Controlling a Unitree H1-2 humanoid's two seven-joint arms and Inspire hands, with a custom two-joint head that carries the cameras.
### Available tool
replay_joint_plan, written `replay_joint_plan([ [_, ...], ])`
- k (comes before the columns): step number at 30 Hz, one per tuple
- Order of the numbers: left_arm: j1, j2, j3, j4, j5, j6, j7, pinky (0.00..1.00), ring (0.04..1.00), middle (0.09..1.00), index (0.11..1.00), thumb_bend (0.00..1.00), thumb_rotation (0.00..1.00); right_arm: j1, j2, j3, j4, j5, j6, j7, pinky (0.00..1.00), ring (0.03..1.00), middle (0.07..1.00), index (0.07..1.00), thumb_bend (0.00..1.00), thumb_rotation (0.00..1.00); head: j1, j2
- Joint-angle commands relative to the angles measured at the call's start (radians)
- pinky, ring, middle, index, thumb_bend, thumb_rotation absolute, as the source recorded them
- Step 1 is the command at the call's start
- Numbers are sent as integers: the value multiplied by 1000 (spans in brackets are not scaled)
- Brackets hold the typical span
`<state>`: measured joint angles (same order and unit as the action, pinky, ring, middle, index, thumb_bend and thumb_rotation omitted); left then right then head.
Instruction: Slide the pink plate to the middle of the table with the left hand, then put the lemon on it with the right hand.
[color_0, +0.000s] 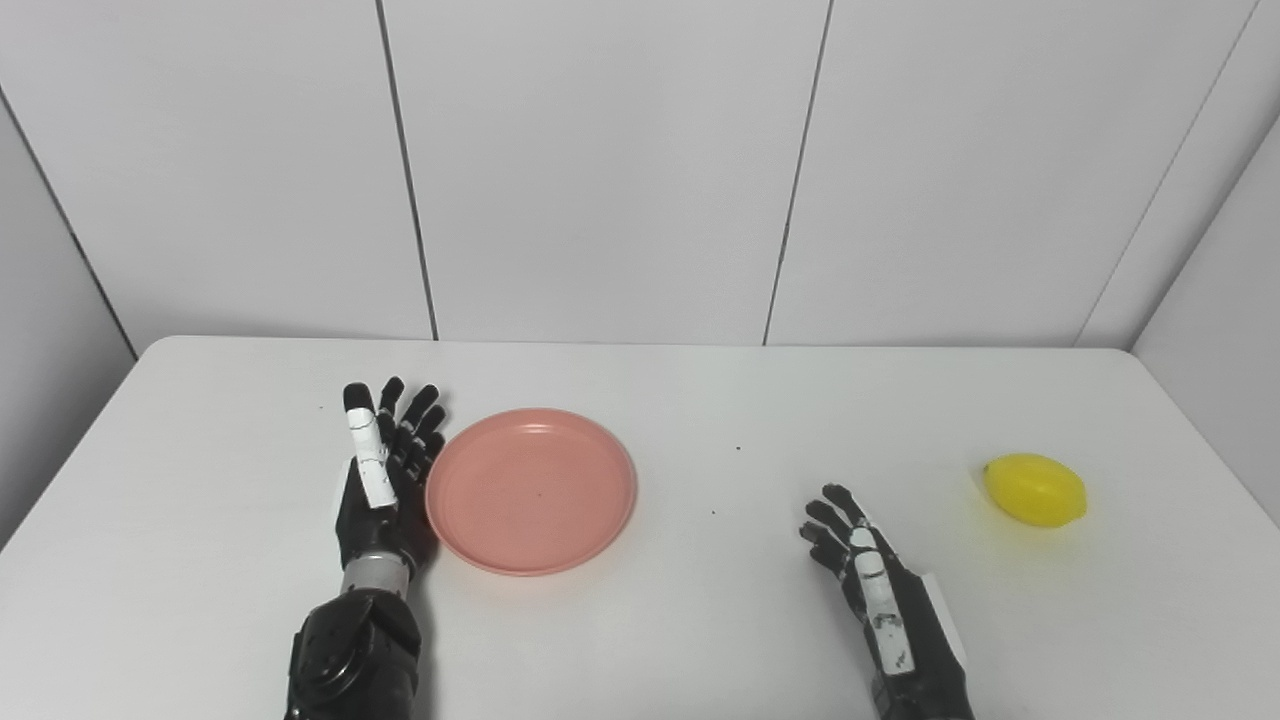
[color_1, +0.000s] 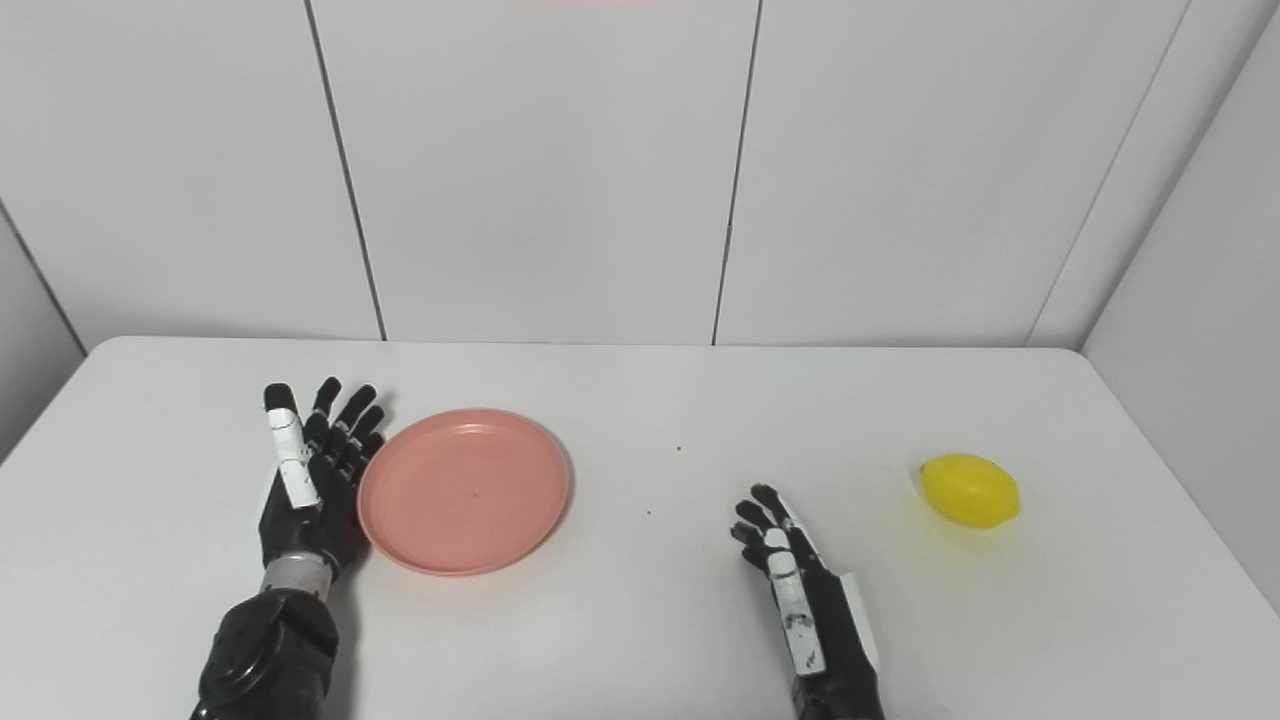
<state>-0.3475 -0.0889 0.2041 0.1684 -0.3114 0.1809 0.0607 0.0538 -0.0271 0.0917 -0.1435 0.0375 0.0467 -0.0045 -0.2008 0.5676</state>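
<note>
The pink plate (color_0: 532, 488) lies flat on the white table, left of the middle. My left hand (color_0: 385, 470) is open, fingers straight and held edge-on, its palm side right against the plate's left rim. The yellow lemon (color_0: 1035, 489) lies on the table at the right. My right hand (color_0: 870, 580) is open and empty, resting near the front edge, well to the left of the lemon and apart from it. The plate (color_1: 465, 489), the lemon (color_1: 970, 490) and both hands also show in the right eye view.
The white table (color_0: 700, 400) has rounded corners and ends at a white panelled wall behind. Two small dark specks (color_0: 738, 449) lie on the table between plate and lemon. Nothing else stands on it.
</note>
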Motion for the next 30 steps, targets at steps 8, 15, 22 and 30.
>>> replay_joint_plan([
  [8, -8, -26, -17, 3, 3, 10, 11, 1000, 920, 894, 971, 784, 1000, -8, 32, 36, 6, -3, 74, 28, 877, 850, 869, 893, 601, 1000, -21, 2],
  [15, -15, -45, -12, 14, -35, 8, -7, 1000, 932, 938, 999, 776, 1000, -11, 36, 38, 10, -13, 73, 22, 870, 845, 865, 891, 609, 1000, -29, 4],
  [22, -20, -64, -5, 24, -71, 5, -5, 1000, 946, 897, 949, 755, 971, -13, 41, 39, 12, -16, 76, 23, 870, 847, 866, 891, 610, 1000, -34, 4],
  [30, -12, -66, -36, 17, -60, 15, -11, 1000, 936, 898, 935, 750, 990, -13, 45, 46, 6, -28, 82, 21, 872, 845, 870, 896, 596, 1000, -46, 6],
])
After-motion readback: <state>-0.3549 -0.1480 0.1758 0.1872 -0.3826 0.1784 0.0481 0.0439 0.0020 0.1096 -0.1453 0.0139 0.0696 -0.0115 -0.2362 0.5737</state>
